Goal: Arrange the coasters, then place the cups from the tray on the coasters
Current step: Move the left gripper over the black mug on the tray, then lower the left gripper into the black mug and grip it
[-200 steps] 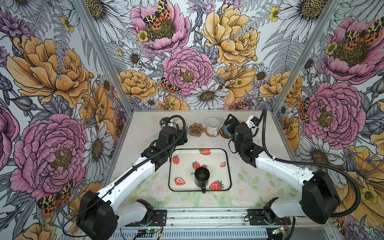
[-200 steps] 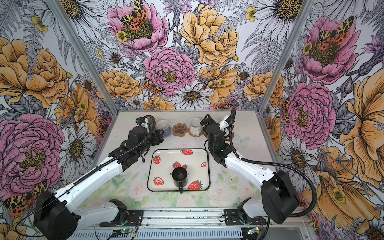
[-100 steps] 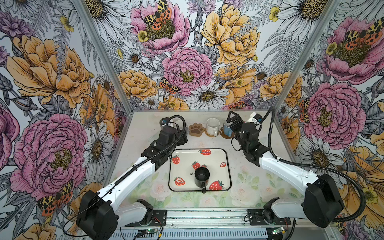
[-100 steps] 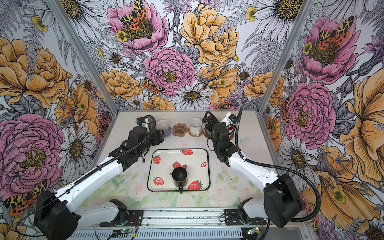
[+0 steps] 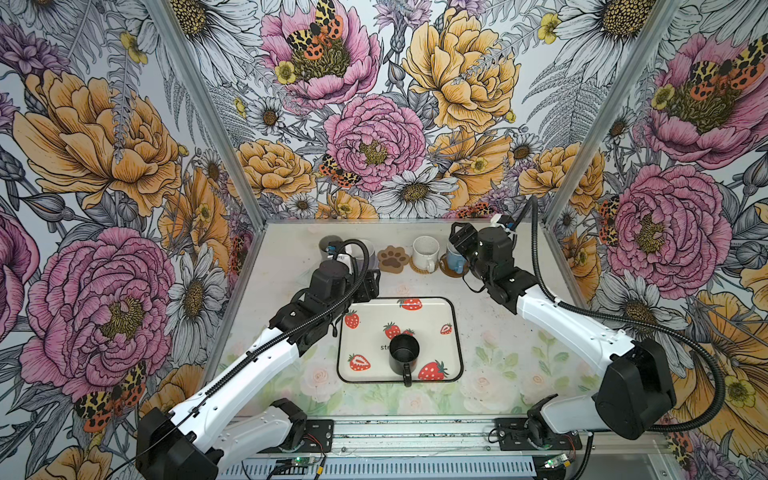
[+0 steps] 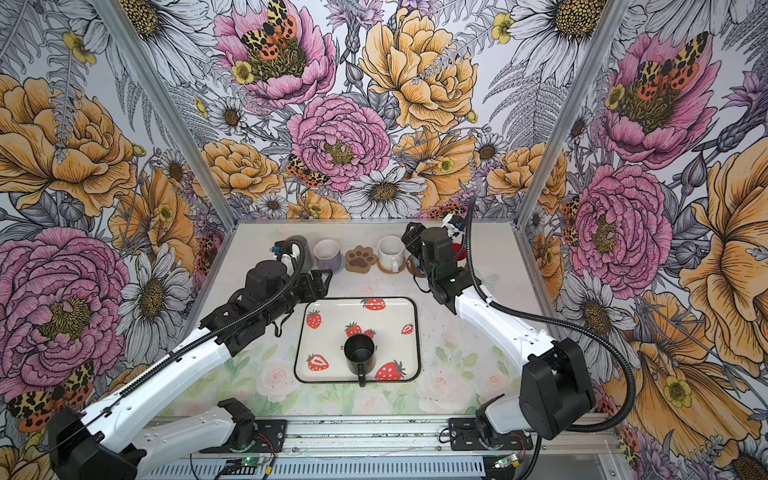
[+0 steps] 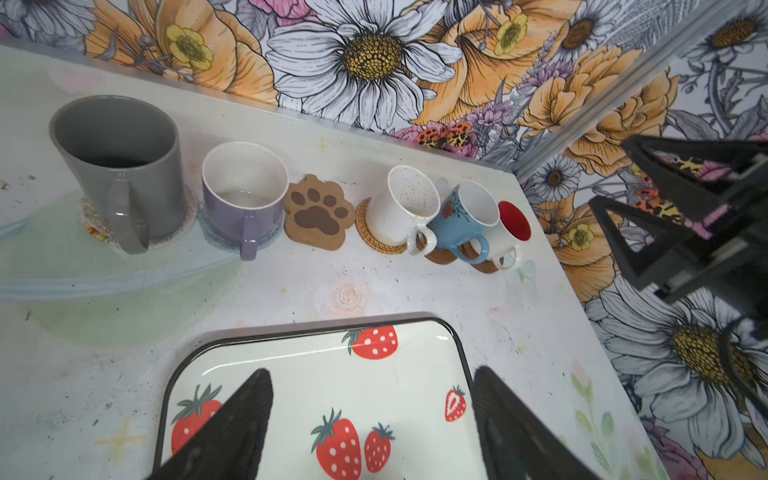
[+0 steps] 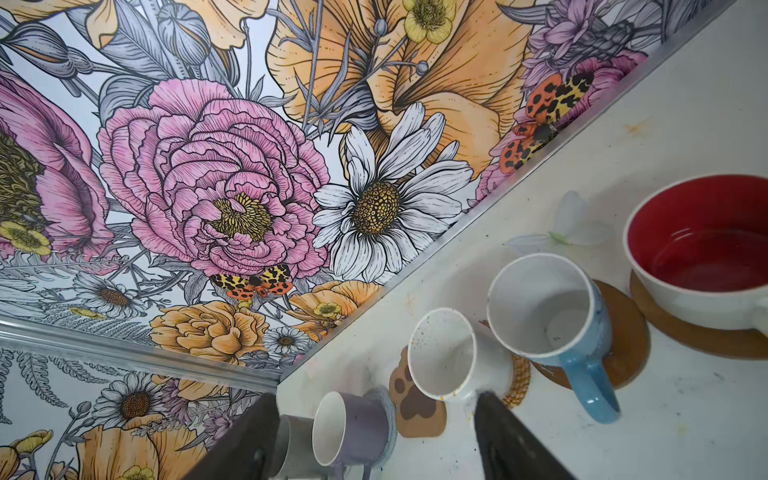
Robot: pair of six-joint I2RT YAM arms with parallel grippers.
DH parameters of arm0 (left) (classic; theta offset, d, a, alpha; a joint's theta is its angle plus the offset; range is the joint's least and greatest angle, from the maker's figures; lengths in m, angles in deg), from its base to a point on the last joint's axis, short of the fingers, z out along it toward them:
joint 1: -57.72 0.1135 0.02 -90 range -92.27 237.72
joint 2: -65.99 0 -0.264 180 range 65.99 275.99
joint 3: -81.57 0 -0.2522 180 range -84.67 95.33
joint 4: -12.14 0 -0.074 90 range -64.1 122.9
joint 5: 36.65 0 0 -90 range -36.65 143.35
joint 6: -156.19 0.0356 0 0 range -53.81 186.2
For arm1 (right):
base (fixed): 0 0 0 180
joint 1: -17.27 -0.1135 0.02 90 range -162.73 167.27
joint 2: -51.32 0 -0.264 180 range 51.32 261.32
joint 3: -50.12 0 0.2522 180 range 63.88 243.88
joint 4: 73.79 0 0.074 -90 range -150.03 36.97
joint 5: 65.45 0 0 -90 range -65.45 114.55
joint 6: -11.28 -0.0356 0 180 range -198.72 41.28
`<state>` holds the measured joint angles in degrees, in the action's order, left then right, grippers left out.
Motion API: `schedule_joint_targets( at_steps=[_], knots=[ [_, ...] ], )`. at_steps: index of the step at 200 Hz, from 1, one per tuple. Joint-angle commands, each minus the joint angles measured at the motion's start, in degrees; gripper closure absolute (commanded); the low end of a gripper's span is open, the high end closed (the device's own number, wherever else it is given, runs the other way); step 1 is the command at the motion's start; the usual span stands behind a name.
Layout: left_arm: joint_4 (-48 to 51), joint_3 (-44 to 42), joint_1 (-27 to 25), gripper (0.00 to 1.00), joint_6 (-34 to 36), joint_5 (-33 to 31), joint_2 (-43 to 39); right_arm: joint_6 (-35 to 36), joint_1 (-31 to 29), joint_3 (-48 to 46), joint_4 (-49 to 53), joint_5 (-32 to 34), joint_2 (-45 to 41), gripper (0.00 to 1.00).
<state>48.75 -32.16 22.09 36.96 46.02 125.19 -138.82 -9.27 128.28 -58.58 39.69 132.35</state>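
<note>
Left gripper, ribbed black fingers spread on nothing, hangs over the far edge of the glossy white strawberry-print tray. Right gripper, likewise parted and empty, hovers beside the light blue glazed mug on its dark brown round coaster. The black handled mug stands alone on the tray, nearer the arms' bases than the left gripper. A tan, cork-like paw-shaped coaster lies bare in the back row. The scuffed pale tabletop carries faded roses, and floral wallpaper encloses three sides.
</note>
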Motion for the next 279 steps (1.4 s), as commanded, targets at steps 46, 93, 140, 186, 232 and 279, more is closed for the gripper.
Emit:
schedule_joint_targets(
  at_steps=[46,93,140,186,232,279],
  knots=[
    [16.94,1.30,-6.52,0.25,-2.68,5.82,-2.78,3.31,0.79,2.30,8.03,-1.94,0.97,0.19],
    [21.51,0.93,-16.40,0.25,-6.48,7.14,-1.57,3.83,1.06,2.53,9.17,-1.95,0.70,0.18],
    [24.93,-1.12,-24.18,0.25,-12.30,4.29,0.21,4.02,1.63,2.40,10.20,-2.45,0.36,0.19],
    [25.17,-2.32,-31.08,0.25,-17.91,0.24,2.20,4.03,2.02,2.49,10.74,-3.18,0.57,0.19],
    [25.20,-1.24,-36.31,0.24,-20.66,-0.78,6.80,4.20,2.26,2.75,11.11,-4.15,0.75,0.19],
    [25.10,0.22,-39.05,0.23,-22.30,-1.44,11.55,4.37,2.59,2.37,11.55,-4.08,0.22,0.19]
  ],
)
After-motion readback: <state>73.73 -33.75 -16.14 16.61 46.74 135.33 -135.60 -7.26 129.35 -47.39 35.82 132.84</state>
